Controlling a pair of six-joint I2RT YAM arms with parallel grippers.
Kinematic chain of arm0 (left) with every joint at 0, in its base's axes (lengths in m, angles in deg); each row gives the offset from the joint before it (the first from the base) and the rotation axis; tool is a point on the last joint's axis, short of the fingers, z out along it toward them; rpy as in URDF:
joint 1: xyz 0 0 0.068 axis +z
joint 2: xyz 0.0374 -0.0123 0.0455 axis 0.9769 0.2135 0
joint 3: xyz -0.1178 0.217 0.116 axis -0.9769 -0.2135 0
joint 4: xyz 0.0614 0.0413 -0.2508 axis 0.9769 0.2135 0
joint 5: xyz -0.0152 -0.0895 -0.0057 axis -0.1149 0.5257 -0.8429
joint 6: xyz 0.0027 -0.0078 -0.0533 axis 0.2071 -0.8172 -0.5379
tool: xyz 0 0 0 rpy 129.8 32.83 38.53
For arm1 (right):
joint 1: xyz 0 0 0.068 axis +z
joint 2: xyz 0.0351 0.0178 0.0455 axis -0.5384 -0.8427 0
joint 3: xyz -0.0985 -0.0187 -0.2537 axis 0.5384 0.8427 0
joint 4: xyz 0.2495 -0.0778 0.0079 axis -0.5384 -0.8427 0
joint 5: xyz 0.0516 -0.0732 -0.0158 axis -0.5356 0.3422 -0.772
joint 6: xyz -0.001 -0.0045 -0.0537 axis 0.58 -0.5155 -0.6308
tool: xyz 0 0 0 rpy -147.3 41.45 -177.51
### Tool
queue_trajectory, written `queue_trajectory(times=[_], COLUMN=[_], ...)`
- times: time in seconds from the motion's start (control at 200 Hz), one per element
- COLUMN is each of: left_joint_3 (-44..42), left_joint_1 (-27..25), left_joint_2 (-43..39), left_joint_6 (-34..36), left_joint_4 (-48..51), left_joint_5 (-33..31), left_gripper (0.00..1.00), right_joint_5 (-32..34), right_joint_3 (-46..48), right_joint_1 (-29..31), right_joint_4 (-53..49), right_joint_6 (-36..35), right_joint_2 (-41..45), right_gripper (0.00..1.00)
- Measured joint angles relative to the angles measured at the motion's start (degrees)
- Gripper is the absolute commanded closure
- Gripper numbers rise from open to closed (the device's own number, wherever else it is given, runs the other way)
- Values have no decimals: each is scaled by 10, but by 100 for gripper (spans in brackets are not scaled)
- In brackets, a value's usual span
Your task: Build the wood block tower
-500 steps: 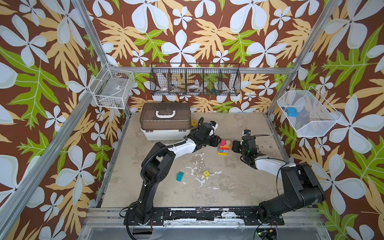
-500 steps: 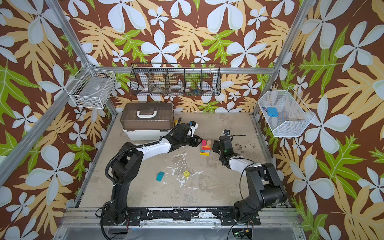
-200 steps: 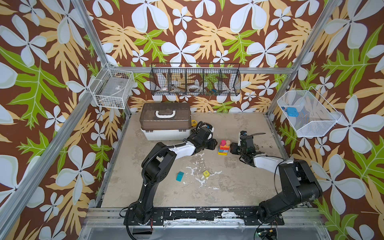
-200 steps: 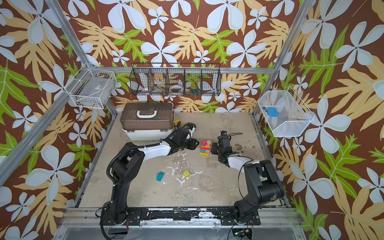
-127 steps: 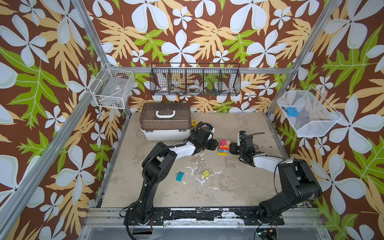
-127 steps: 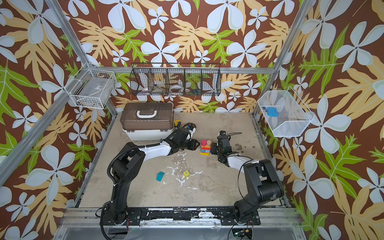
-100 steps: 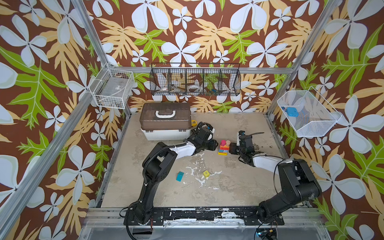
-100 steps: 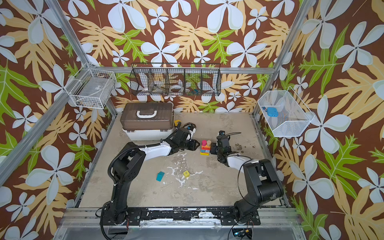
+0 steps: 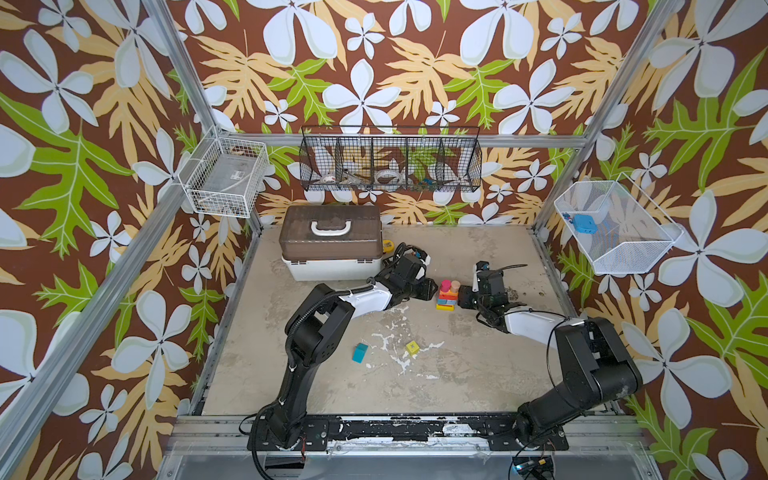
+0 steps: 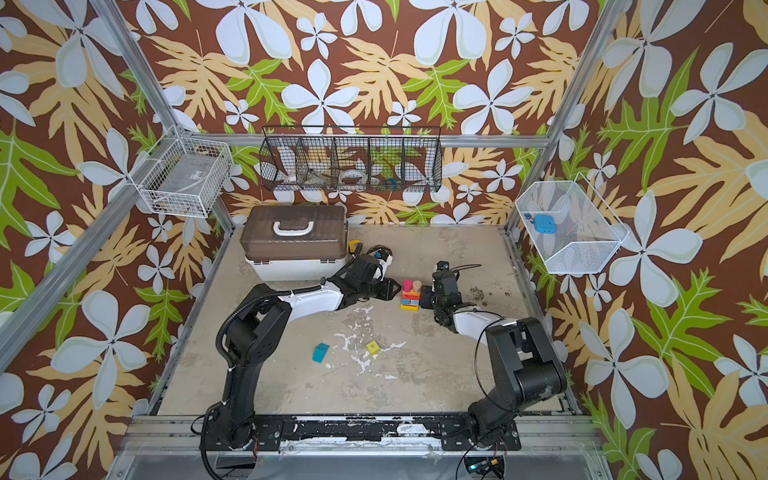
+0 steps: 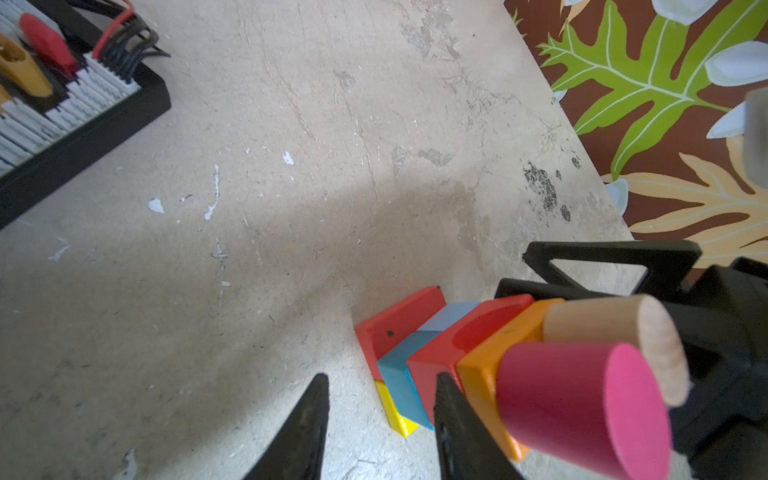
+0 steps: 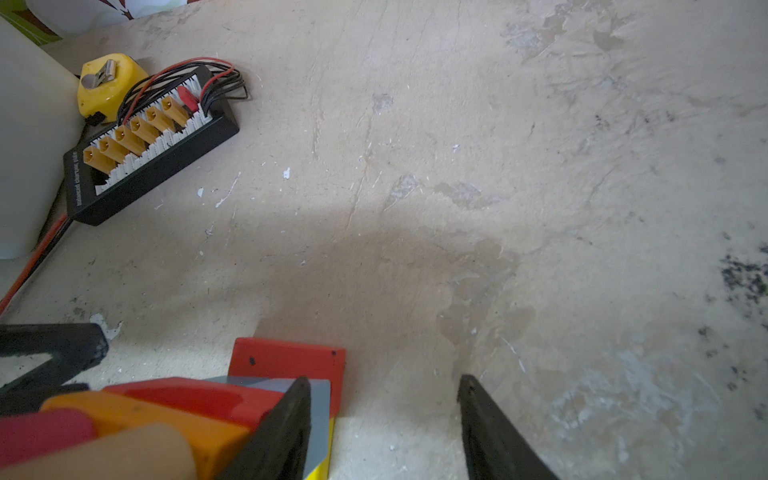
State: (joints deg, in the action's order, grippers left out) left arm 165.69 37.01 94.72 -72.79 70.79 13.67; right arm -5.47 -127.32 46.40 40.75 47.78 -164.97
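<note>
The tower point(image 9: 446, 296) point(image 10: 410, 296) stands mid-table: a yellow base, red, blue and orange layers, with a pink cylinder point(image 11: 582, 399) and a tan cylinder point(image 11: 611, 324) side by side on top. My left gripper point(image 9: 428, 291) point(image 11: 380, 419) is low at the tower's left side, open and empty, one finger beside the blue and red layers. My right gripper point(image 9: 463, 297) point(image 12: 386, 432) is low at the right side, open and empty, one finger next to the blue block. A teal block point(image 9: 360, 352) and a yellow cube point(image 9: 412, 347) lie loose nearer the front.
A white case with a brown lid point(image 9: 332, 237) stands at the back left. Beside it are a black connector board point(image 12: 153, 145) with red wire and a yellow tape measure point(image 12: 108, 83). Wire baskets hang on the walls. The right wall point(image 11: 665, 124) is well off to the tower's right.
Both grippers have dropped and come in closer to the tower's two sides since the earliest frames. Over the last second nothing visibly moves.
</note>
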Motion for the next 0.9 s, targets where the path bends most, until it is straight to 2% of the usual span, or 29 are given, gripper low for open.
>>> queue_trajectory(times=[0.901], left_joint_3=[0], left_joint_1=[0], left_joint_2=[-3], left_joint_6=[0], left_joint_4=[0], left_joint_5=[2], left_gripper=[56], right_joint_5=[33], right_joint_3=[18], right_joint_1=[0], right_joint_4=[1], right_joint_6=[5], right_joint_2=[23], right_gripper=[38])
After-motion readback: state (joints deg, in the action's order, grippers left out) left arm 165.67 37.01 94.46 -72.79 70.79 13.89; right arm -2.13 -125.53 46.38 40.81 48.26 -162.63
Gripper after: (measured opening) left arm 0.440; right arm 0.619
